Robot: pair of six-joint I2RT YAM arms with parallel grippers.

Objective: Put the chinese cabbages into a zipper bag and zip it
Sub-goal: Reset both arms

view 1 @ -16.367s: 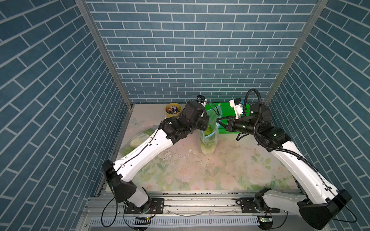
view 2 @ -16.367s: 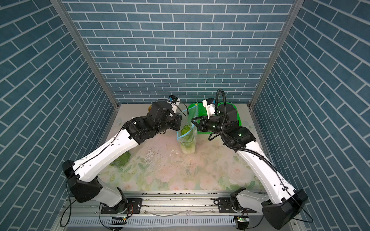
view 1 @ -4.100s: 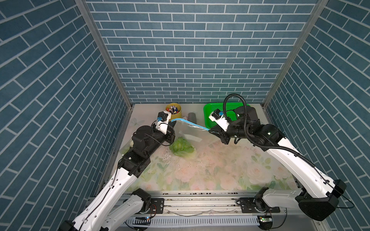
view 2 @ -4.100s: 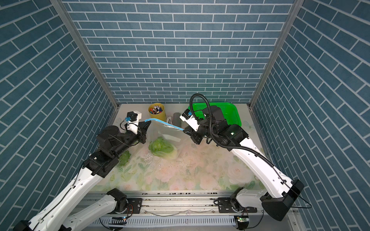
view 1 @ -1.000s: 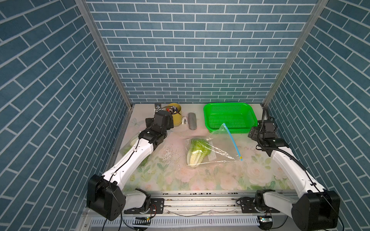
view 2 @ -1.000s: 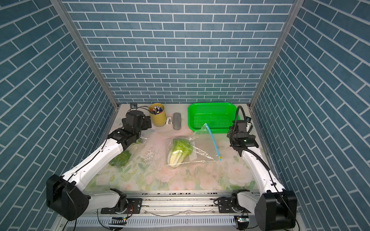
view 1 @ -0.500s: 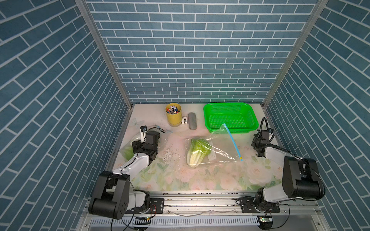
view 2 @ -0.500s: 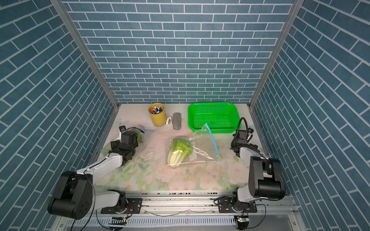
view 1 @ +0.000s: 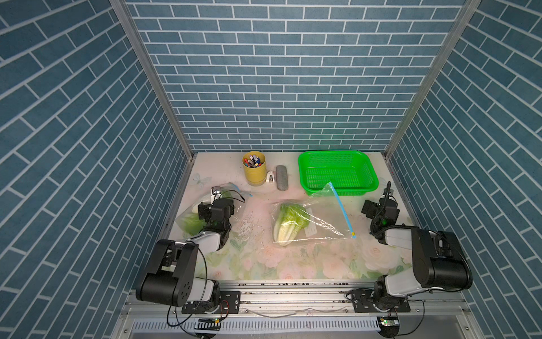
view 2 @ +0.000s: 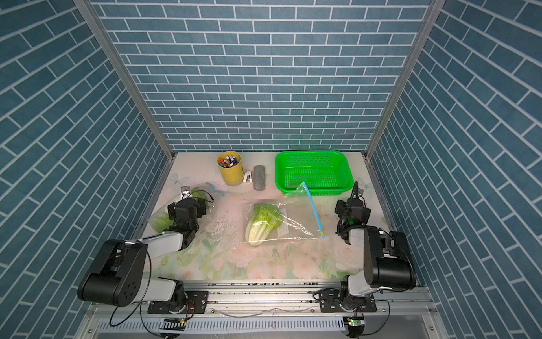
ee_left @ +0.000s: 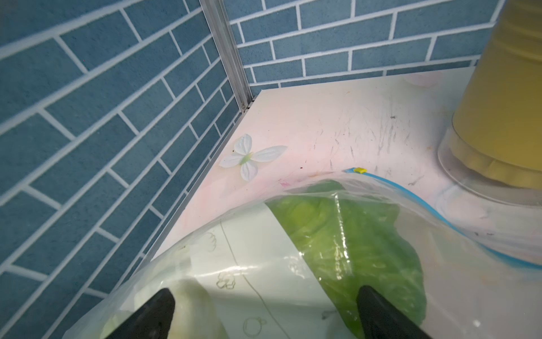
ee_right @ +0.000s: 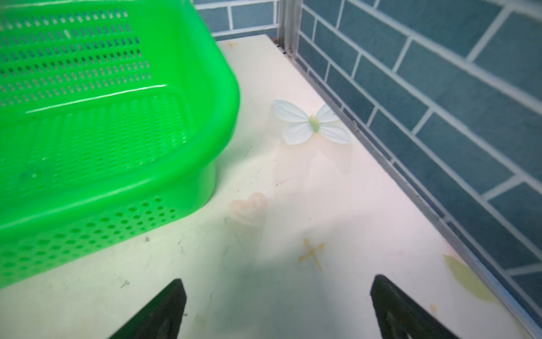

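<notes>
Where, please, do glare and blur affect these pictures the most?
Left wrist view: the yellow cup is out of focus, and white glare streaks cross the left bag. Right wrist view: the green basket looks soft, with a bright highlight line across it. Both top views: sharp, with only faint glints on the middle bag.

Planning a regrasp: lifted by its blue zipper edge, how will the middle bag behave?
Likely floppy: the bag is thin, wrinkled film. Probably hangs bottom-heavy: the cabbage sits at the end away from the zipper. Glossy film, possibly slippery.
</notes>
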